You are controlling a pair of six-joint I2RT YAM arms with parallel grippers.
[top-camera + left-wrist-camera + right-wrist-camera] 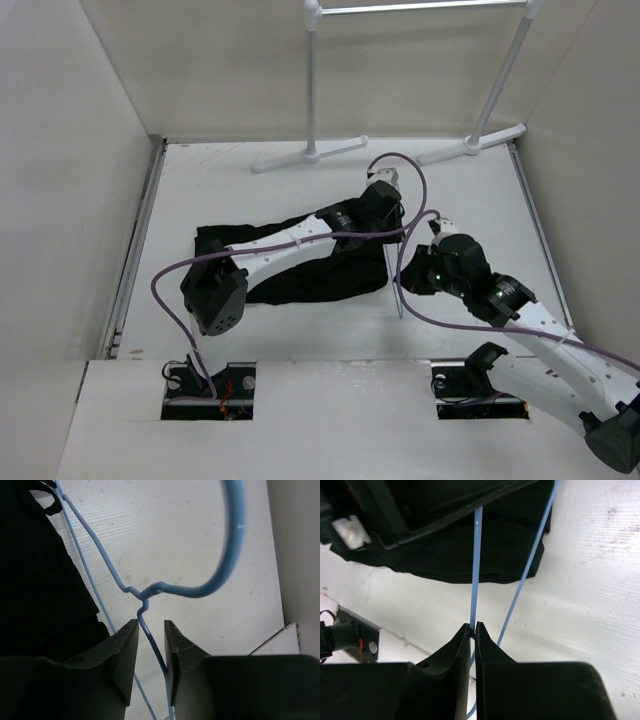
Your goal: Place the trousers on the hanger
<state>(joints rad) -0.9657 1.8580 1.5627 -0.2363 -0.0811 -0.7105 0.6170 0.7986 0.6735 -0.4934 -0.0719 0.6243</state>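
Observation:
The black trousers [300,270] lie crumpled in the middle of the table, partly under my left arm. The pale blue wire hanger [397,300] is at their right end, held off the table. My right gripper [415,277] is shut on one of its straight wires [476,570], right at the fingertips [474,626]. My left gripper [388,212] straddles the wire just below the twisted neck [145,594]. Its jaws [151,625] stand slightly apart, the wire resting against the right finger. The hook [220,570] curves up ahead. The trousers show at the left [35,570] and behind the wires [470,555].
A white rail stand is at the back, with a left pole [312,80], a right pole [503,75] and feet on the table [310,155]. White walls enclose the table on three sides. Purple cables [175,275] loop over both arms.

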